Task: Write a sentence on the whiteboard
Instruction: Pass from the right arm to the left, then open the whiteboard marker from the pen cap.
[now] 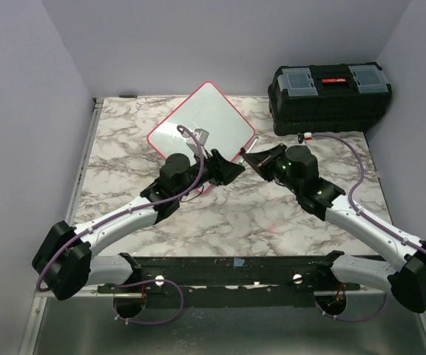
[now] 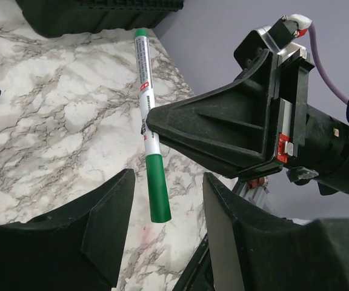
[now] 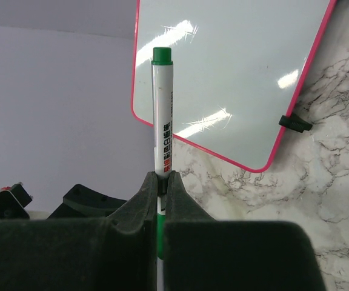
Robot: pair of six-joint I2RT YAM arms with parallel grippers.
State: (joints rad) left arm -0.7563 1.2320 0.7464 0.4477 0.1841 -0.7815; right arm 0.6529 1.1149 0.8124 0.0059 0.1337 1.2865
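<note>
Two arms over a marble worktop (image 1: 272, 214), seen from above and from each wrist.

**Whiteboard.** The whiteboard (image 1: 205, 122) lies on the worktop at far centre, turned corner-on, with its pink-red frame towards the arms. Its near corner is covered by the left arm. It sits left of a black toolbox (image 1: 330, 100), which stands in the far right corner, close beside it. In the right wrist view the white face is glossy and carries bright reflections. A small black piece (image 3: 295, 123) sits on the frame's edge.

**Right tool.** The right tool (image 3: 162, 180) is clenched on a marker (image 2: 145, 91). Both fingers press the white barrel just above its long green end. The barrel's short green tip points away from the wrist, and in that view it stands in front of the whiteboard's face.

**Left tool.** The left tool (image 2: 167, 174) is released, and its two fingers stand apart. The marker's long green end hangs between them, with a gap visible on either side, so neither finger touches it.

**Relation of the tools.** In the top view the two tools meet nose to nose just beside the whiteboard's near right edge, above the worktop. The marker spans the space between them.
</note>
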